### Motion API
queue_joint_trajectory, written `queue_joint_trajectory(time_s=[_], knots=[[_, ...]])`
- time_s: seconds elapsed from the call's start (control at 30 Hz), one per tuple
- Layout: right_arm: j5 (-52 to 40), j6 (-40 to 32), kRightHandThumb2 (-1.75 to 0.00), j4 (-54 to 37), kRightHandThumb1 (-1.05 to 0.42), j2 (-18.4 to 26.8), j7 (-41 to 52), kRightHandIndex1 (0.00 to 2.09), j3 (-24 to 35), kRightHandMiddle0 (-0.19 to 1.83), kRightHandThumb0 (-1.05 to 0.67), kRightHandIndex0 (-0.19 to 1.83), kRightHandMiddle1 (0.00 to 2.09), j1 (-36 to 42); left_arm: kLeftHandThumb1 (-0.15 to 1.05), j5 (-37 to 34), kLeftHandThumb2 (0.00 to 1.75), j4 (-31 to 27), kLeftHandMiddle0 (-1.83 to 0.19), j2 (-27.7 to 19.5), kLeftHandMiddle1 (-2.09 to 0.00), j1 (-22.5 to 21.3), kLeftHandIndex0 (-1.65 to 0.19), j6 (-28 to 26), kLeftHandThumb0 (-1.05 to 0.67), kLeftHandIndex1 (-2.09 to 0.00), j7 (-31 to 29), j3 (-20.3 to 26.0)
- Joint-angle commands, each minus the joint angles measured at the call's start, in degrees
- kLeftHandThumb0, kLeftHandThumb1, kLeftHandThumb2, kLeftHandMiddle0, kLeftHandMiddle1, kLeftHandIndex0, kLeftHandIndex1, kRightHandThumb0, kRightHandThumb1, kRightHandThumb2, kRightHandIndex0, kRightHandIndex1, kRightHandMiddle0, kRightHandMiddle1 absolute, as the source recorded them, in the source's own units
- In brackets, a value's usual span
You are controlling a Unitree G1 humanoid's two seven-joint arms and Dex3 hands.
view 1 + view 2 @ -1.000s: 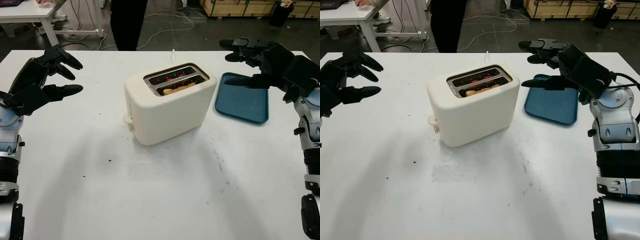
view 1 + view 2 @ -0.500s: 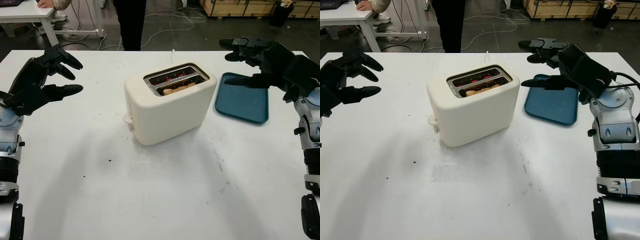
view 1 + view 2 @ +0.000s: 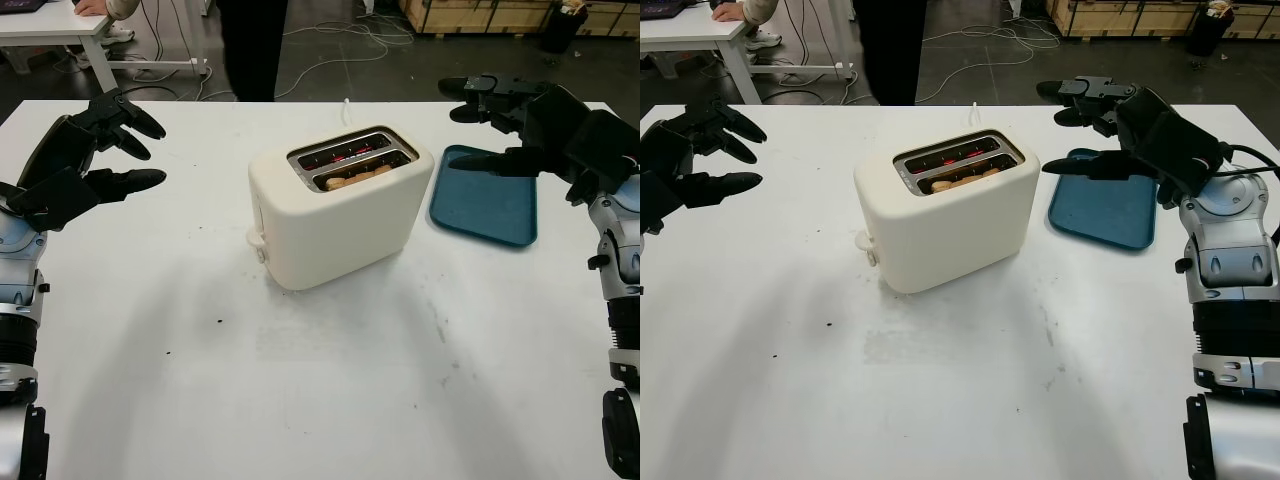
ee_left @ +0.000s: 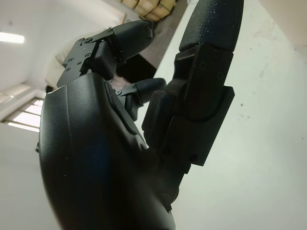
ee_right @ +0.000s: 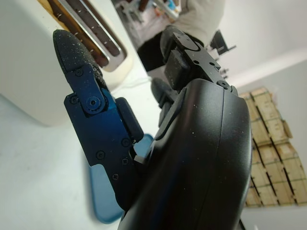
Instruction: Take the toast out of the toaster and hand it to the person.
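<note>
A cream two-slot toaster [image 3: 335, 215] stands in the middle of the white table [image 3: 320, 380]. A slice of toast [image 3: 357, 177] sits low in its nearer slot; the farther slot glows red inside. My left hand [image 3: 110, 150] hovers open above the table's left side, well apart from the toaster. Over the blue tray [image 3: 487, 205], to the right of the toaster, my right hand [image 3: 485, 125] is open and holds nothing. A person in dark trousers [image 3: 250, 45] stands beyond the table's far edge.
The blue tray lies flat at the right rear of the table. Behind it all are a second white table [image 3: 60, 25] with another person's hand on it, cables on the floor and wooden crates [image 3: 480, 12].
Both of my hands stay where they were. The person behind the table has shifted slightly from side to side.
</note>
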State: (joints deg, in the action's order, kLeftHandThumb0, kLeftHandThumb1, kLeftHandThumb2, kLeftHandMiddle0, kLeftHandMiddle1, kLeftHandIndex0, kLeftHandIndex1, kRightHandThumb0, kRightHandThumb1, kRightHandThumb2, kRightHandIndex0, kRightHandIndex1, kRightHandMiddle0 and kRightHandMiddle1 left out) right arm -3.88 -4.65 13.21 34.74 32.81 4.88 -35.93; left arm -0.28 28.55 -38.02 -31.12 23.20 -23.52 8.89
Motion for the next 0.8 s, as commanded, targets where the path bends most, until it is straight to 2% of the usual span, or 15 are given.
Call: queue_joint_trajectory(time_s=[0.0,0.77], knots=[[0.05,-0.67,0.00,-0.84,-0.70,-0.12,-0.29,0.82,-0.05,0.45,-0.64,0.00,0.00,0.10,0.92,-0.55,0.09,-0.73,-0.22,0.19,-1.50,0.48,-0.22,-0.36,-1.05,-1.39,0.08,0.44],[0.00,-1.08,0.00,-0.51,-0.69,-0.34,-0.29,0.81,-0.08,0.46,-0.66,0.02,0.01,-0.17,0.92,-0.20,0.11,-0.59,-0.22,0.05,-1.50,0.44,-0.21,0.04,-1.05,-1.40,0.27,0.38]])
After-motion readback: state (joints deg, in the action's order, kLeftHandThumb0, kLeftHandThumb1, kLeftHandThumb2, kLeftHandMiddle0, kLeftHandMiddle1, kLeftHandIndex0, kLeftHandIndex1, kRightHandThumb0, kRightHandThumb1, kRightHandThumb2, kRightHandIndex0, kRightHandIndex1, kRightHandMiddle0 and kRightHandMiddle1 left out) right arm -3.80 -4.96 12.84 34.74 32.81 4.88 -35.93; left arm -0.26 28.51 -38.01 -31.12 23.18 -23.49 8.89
